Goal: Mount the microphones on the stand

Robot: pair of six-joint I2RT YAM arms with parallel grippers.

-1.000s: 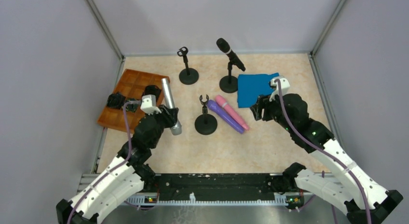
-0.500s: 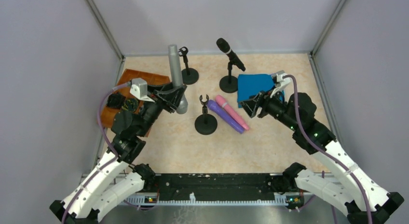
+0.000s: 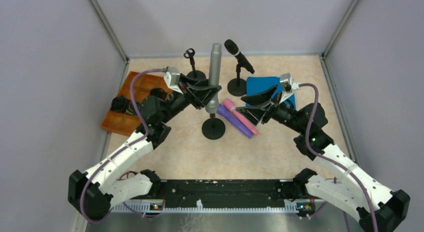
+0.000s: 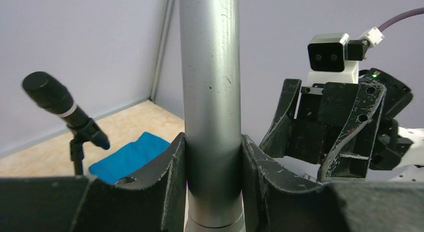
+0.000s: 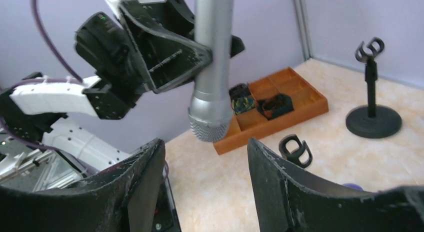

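Top external view shows a pale sandy desk (image 3: 280, 147) with tiny speckles. Plain grey-lilac walls (image 3: 50, 67) shut it in on three sides, and metal posts (image 3: 107, 27) run up the back corners. The left tool (image 3: 211, 98) is clamped on the silver-grey microphone (image 3: 215, 62). It holds it straight up in the air, round head pointing down, over the middle stand (image 3: 213, 128). The right tool (image 3: 242, 105) has its two fingers apart with nothing between them. It hangs high above the pink microphone (image 3: 250, 126) and the purple microphone (image 3: 234, 121). These two lie side by side on the desk, touching, just to the right of that stand. At the back, the black microphone (image 3: 238, 54) sits tilted in its own stand. Another stand (image 3: 192, 69) is to its left. A blue cloth (image 3: 257, 84) lies flat on the right side of the desk. An orange tray (image 3: 114, 123) with little boxes in it lies by the left wall.
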